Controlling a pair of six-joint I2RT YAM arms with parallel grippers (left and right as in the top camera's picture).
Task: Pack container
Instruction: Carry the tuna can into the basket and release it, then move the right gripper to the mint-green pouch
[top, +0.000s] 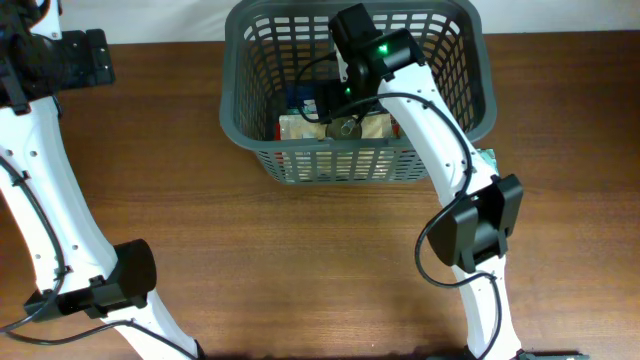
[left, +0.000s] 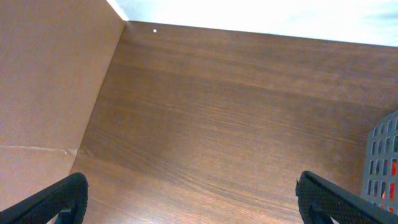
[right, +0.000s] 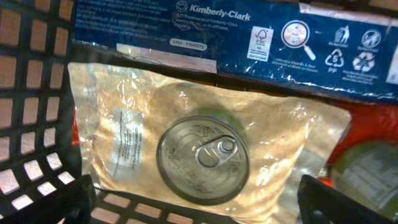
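**Container** (top: 340, 162): dark grey slotted basket at the far middle of the table (top: 300, 260). Its long axis runs left to right. Already holds several goods.

**Right gripper** (right: 196, 208): reaches down inside the container from the near side. The 2 fingers are spread wide with nothing between them. Of the 2 arms this is much the nearer to the load.

**Left gripper** (left: 199, 205): spread equally wide and empty, poised over bare wood. The container lies off to its right, and only a corner of lattice enters the left wrist view. A brown panel (left: 50, 81) stands to its left.

**Key relation:** a tin can (right: 202, 155) lies straight below the right gripper, centred between the fingers. Its pull-tab lid faces up, so its long axis points toward the tool. It rests on a clear pouch (right: 124, 118) of beige contents.

**Other contents:** 1 blue Kimberly-Clark pack (right: 186, 25) beyond the pouch, and a red item (right: 367, 121) to the right.

**Poorly seen:**
- A round greenish object (right: 367, 168) at the right is blurred, possibly a 2nd can.
- How far the fingertips clear the can cannot be told.
- A teal scrap (top: 487, 157) beside the container's right corner is largely hidden by the arm.
- From overhead, the wrist covers most of the contents.
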